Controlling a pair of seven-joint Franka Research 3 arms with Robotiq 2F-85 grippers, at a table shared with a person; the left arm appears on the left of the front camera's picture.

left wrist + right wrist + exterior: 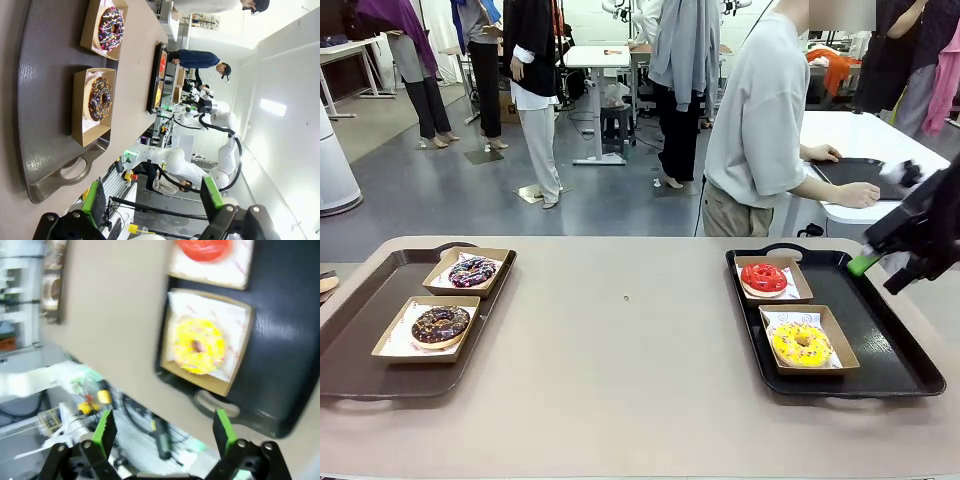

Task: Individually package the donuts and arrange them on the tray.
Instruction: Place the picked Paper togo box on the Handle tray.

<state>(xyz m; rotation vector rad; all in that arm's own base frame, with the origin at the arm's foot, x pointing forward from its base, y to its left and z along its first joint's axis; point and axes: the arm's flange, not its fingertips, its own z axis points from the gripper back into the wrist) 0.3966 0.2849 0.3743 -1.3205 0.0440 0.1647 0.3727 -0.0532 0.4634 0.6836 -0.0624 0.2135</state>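
While both sets of our fingers stand released and empty, our right gripper (868,262) hangs above the right tray (895,350), where the yellow donut (801,343) and red donut (763,277) lie boxed, the two dark sprinkled donuts (441,324) boxed on the left tray (350,350).

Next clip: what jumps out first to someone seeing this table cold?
Two dark trays, each holding two boxed donuts. The left tray carries the chocolate donut and the purple-sprinkled donut; the right tray carries the red donut and the yellow donut. The right gripper hangs open over the right tray's far edge.
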